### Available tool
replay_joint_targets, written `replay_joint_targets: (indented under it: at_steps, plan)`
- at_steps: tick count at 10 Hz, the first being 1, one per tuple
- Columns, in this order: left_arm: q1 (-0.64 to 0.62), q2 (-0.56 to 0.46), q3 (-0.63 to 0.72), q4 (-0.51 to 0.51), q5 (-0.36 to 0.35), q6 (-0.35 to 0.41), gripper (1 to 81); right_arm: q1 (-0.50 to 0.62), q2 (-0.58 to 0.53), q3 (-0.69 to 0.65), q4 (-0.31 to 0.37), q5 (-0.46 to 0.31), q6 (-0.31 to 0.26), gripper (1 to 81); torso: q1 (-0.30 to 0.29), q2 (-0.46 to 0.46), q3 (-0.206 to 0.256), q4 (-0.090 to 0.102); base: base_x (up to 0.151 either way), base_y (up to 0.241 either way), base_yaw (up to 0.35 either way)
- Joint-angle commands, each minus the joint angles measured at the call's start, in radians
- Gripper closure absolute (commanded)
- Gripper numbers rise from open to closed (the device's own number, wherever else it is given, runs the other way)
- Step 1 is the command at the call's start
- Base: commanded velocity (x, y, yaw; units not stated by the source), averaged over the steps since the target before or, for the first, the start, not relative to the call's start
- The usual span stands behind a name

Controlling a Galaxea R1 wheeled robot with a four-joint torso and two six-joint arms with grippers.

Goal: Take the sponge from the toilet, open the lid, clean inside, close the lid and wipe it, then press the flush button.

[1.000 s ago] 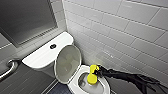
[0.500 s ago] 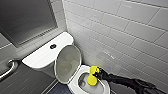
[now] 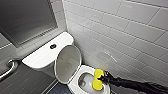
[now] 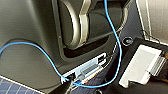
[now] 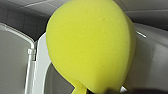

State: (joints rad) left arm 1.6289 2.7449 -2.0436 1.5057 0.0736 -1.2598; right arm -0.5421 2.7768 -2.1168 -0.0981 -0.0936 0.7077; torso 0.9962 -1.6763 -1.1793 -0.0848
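Sponge [image 3: 97, 84] in half-hidden right tool [image 3: 101, 79]

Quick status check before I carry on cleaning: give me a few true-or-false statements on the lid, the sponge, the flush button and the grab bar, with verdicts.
1. The lid is raised, standing up in front of the tank top. True.
2. The sponge lies loose on the tank top. False: the right gripper pinches it at the rim of the toilet bowl.
3. The flush button sits in the tank top, with nothing touching it. True.
4. The grab bar is mounted on the white tiled wall beside the sponge. False: in the head view it is at the far left, on the other side of the toilet.
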Motion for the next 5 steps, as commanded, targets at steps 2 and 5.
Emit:
replay_joint_targets:
  at_steps: [2, 5]
  plan:
    - [0.041, -0.003, 0.023, 0.011, 0.021, 0.002, 1.0, -0.060, -0.191, 0.166, 0.023, 0.006, 0.021, 81.1, 0.000, 0.000, 0.000, 0.000, 0.000, 0.000, 0.000]
    - [0.041, -0.003, 0.023, 0.013, 0.021, 0.003, 1.0, -0.129, -0.264, 0.247, 0.021, 0.029, 0.021, 81.1, 0.000, 0.000, 0.000, 0.000, 0.000, 0.000, 0.000]
